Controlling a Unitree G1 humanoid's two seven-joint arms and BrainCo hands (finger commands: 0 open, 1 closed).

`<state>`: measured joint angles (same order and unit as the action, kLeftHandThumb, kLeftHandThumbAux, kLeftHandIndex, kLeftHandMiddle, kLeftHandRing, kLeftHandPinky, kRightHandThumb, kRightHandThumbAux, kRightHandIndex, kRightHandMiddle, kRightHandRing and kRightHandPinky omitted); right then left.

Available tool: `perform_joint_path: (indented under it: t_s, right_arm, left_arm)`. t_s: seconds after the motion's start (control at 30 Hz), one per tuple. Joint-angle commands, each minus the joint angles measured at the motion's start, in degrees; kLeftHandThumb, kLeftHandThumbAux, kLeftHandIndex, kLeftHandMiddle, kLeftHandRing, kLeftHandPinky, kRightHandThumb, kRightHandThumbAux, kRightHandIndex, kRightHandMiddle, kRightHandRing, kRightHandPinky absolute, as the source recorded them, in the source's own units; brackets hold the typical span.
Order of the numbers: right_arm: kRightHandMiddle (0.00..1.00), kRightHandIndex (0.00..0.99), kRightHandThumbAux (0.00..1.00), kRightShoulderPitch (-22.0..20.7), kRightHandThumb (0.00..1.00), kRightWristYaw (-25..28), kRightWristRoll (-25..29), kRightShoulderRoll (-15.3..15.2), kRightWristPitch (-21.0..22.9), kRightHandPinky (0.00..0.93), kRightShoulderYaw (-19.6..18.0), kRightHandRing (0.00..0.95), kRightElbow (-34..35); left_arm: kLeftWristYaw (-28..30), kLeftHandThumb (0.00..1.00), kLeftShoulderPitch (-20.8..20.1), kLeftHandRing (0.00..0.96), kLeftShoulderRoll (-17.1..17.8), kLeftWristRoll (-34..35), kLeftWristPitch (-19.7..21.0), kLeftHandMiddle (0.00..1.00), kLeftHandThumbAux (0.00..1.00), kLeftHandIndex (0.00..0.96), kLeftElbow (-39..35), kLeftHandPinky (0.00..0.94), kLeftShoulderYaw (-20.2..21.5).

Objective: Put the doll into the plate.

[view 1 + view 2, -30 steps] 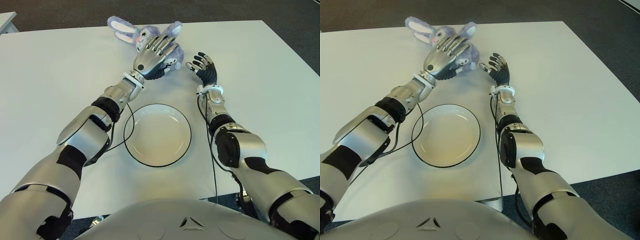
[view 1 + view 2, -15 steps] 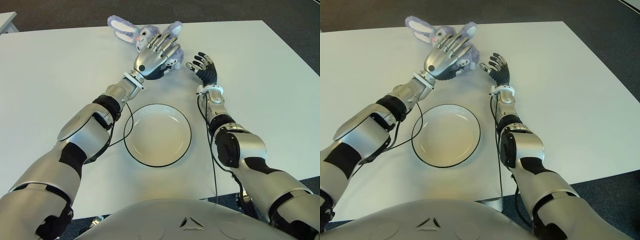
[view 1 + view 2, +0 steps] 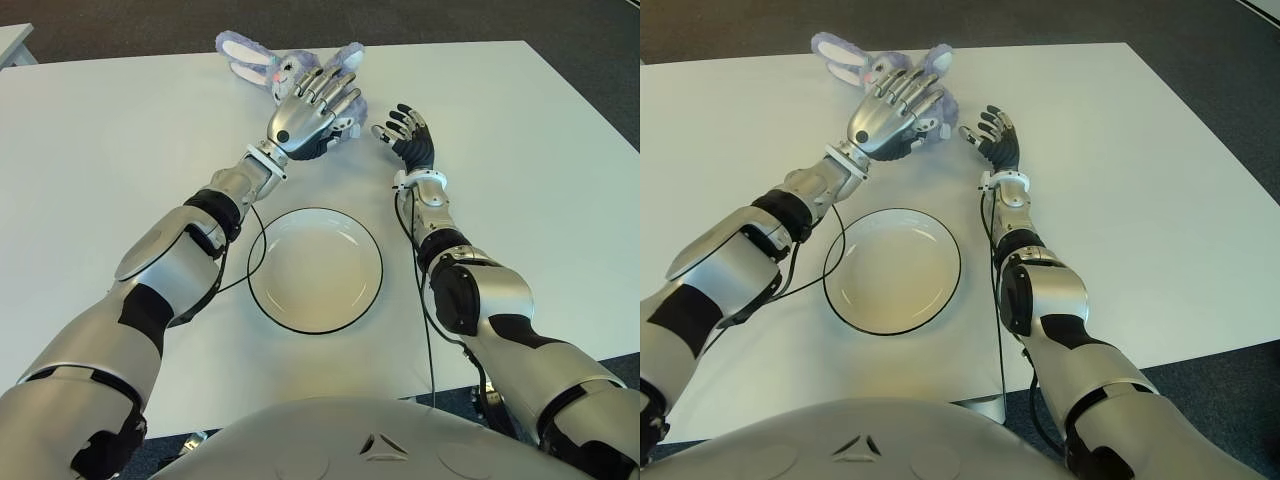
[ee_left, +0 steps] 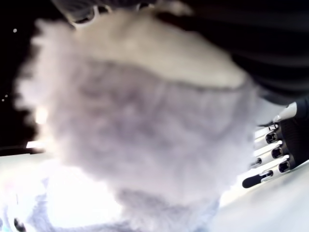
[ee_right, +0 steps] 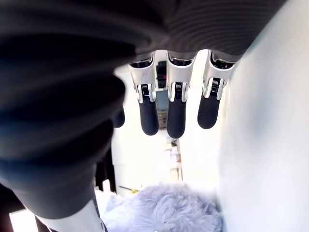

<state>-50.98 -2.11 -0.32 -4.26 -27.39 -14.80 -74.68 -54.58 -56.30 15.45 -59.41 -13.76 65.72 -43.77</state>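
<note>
A purple plush bunny doll [image 3: 262, 62] lies at the far side of the white table [image 3: 120, 130]; its fur fills the left wrist view [image 4: 140, 121]. My left hand [image 3: 315, 105] is stretched over the doll's body, palm down, fingers [image 3: 335, 88] spread out and not closed around it. My right hand [image 3: 405, 130] shows just right of the doll, fingers [image 5: 176, 111] relaxed and holding nothing, with the doll [image 5: 164, 208] in front of it. The white plate [image 3: 315, 270] with a dark rim sits nearer me, between both forearms.
Black cables [image 3: 238, 275] hang from both arms beside the plate. The table's far edge [image 3: 450, 42] runs right behind the doll, with dark floor beyond. Bare table surface spreads to the left and right of the arms.
My left hand has turned slightly over the doll. The right hand, the doll and the plate have stayed where they were.
</note>
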Motion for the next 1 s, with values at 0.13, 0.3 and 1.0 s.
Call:
perform_joint_path:
  t_s: [0.13,0.3,1.0]
  right_arm:
    - [0.193,0.148,0.862,0.70,0.137,-0.01,0.42,0.57,1.27,0.186,-0.18,0.185,-1.23]
    - [0.186,0.146,0.860,0.69,0.136,0.07,0.46,0.59,1.30,0.185,-0.21,0.180,-1.24]
    - [0.156,0.130,0.846,0.64,0.097,-0.01,0.18,0.57,1.27,0.168,0.08,0.155,-1.27]
  left_arm:
    - [-2.86,0.624,-0.20,0.156,-0.55,2.27,-2.54,0.096,0.486,0.080,1.01,0.290,1.59]
    - [-2.29,0.655,-0.04,0.189,-0.87,3.95,-4.06,0.131,0.496,0.119,1.18,0.301,2.69]
    - [-0.96,0.835,-0.95,0.456,-1.09,5.31,-4.41,0.497,0.667,0.397,1.60,0.434,3.53]
